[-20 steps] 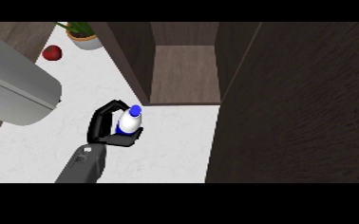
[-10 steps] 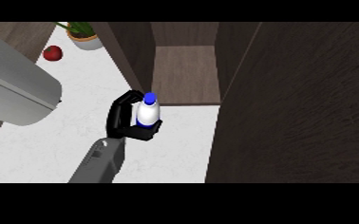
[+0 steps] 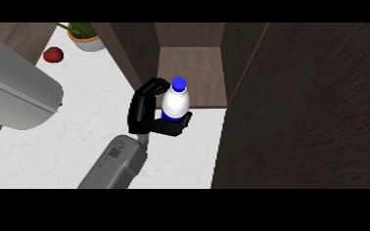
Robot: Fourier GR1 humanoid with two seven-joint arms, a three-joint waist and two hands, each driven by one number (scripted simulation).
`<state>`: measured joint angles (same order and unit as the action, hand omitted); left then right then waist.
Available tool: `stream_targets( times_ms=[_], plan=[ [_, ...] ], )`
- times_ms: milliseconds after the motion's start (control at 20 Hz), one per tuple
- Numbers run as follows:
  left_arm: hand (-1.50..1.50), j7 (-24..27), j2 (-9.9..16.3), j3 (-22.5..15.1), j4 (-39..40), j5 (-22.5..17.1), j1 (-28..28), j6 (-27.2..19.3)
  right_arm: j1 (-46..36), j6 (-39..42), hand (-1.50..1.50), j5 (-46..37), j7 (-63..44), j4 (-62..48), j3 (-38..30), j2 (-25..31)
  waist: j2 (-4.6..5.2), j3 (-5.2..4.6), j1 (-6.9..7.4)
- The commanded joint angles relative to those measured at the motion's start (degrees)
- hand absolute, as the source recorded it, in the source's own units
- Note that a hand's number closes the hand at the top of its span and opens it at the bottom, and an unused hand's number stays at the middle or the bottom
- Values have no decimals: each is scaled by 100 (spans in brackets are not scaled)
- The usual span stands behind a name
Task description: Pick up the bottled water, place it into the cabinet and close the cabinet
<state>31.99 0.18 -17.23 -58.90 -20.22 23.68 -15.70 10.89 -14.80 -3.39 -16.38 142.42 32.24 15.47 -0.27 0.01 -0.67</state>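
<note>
The bottled water (image 3: 174,103), white with a blue cap, stands upright in my left hand (image 3: 145,115), whose fingers and thumb curl round its lower half. Hand and bottle hover over the white counter (image 3: 72,127), right at the front edge of the open cabinet (image 3: 192,71); the blue cap overlaps the cabinet's brown shelf floor. The cabinet's dark door (image 3: 303,107) stands open and fills the right side of the view. My right hand does not show.
A red apple (image 3: 53,55) and a potted plant (image 3: 85,35) sit at the counter's far left. A large grey rounded shape (image 3: 25,93) covers the left edge. The cabinet's dark side wall (image 3: 133,54) stands just left of the opening.
My left hand has carried the bottle right and away from me, from the open counter up to the cabinet's front edge. The door has not moved.
</note>
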Motion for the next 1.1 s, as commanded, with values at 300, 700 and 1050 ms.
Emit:
stream_targets(
  times_ms=[300,700,1050],
  plan=[
    [150,-928,-18,-436,331,-225,1371,-1221,469,111,-150,6,89,531,-109,277,27,2,-61],
    [150,-1020,-18,-707,900,-928,1925,-1901,655,-30,-150,-461,396,440,478,99,23,-2,-119],
    [150,-214,-18,-277,2575,-1577,2634,-1750,194,88,-150,121,230,259,-52,55,86,-7,-212]
  ],
)
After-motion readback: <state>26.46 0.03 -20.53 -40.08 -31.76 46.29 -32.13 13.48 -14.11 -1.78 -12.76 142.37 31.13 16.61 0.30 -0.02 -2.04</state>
